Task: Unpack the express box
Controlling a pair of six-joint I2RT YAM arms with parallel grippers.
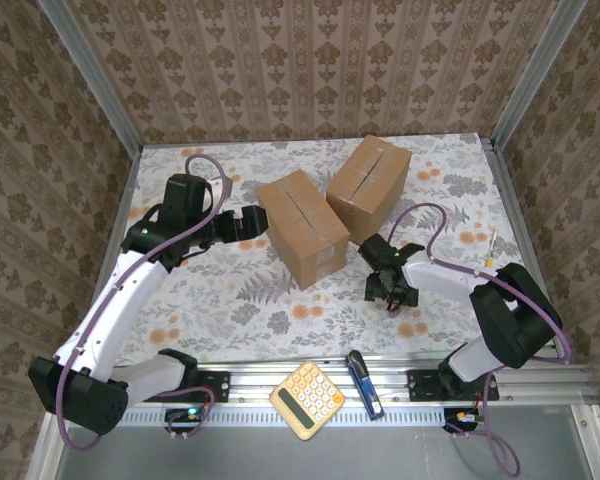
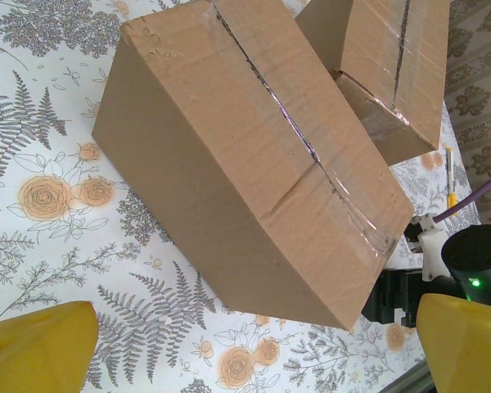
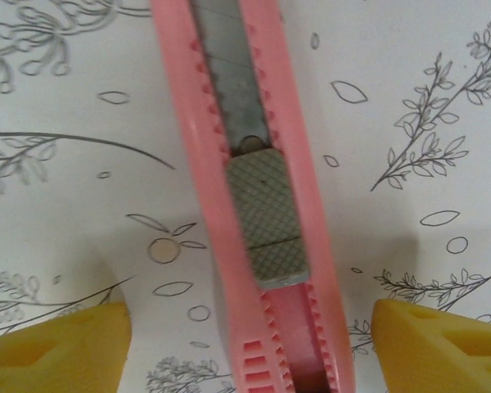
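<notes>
Floral table (image 1: 230,310), pink knife (image 3: 262,213) under right gripper (image 1: 388,288), nearer box (image 1: 302,228) leftward

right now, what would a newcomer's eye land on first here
Two taped-shut cardboard boxes, the near box and the far box, stand side by side in the middle of the floral table. A pink utility knife lies flat between the right gripper's open fingers, untouched. A yellow calculator rests on the rail at the near edge.
</notes>
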